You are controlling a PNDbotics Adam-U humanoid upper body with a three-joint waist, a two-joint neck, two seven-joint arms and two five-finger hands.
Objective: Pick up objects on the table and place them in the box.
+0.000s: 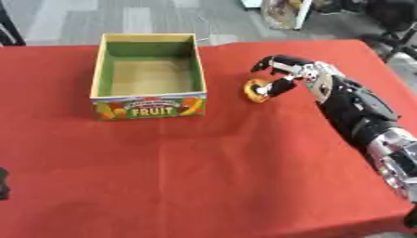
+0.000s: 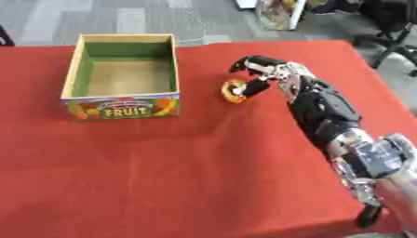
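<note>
A small yellow-orange ring stands tilted on edge on the red tablecloth, just right of the box. My right hand reaches in from the right. Its fingers are held open beyond the ring and its thumb's tip pokes into the ring's hole. The open cardboard box, green inside with "FRUIT" on its front, sits at the back left with nothing in it. A dark bit of my left hand shows at the lower left edge.
The table's far edge runs just behind the box, with grey floor beyond it. An office chair stands off the table's far right corner. The right table edge lies close beside my right forearm.
</note>
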